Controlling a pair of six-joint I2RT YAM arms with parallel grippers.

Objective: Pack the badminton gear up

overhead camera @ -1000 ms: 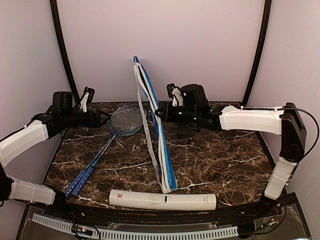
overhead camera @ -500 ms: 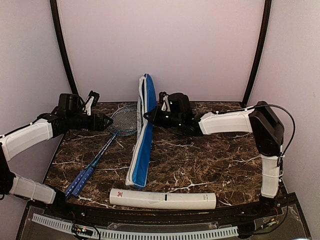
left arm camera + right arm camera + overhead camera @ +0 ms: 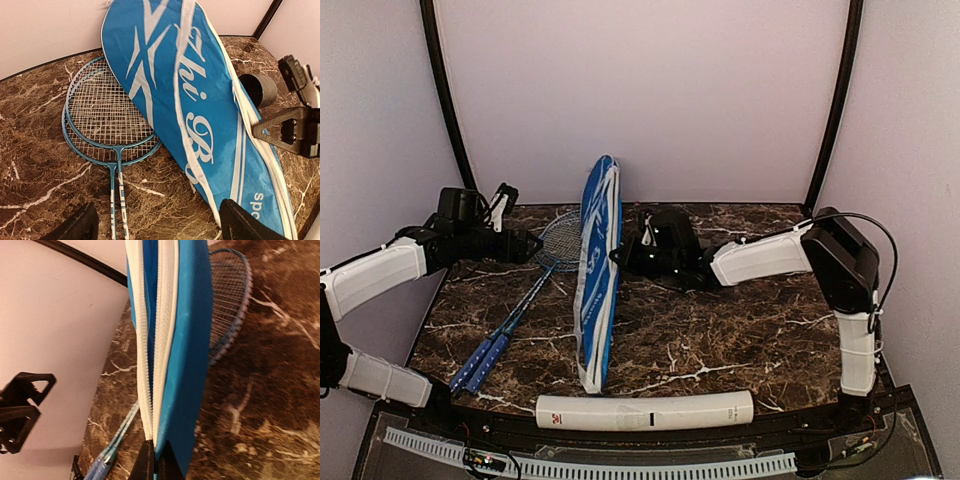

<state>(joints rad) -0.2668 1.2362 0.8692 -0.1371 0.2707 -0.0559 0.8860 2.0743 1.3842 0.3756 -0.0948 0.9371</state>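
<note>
tube (image 3: 645, 409) lies along near bench (image 3: 770, 330) edge | rackets (image 3: 510, 325) flat at left | bag (image 3: 597, 270) on edge mid-bench, swung left over the last second, now leaning across racket heads | right fingers (image 3: 146, 461) pinching its zip seam | left fingers (image 3: 75, 227) wide, empty | bag within left reach; rackets not yet loaded

The bag (image 3: 597, 270) is showing bright blue with white trim and lettering. At nine o'clock the rackets (image 3: 105, 115) are showing blue. The tube (image 3: 645, 409) is showing white, red-marked. The worktop (image 3: 740, 310) is showing brown marble, white-veined.
</note>
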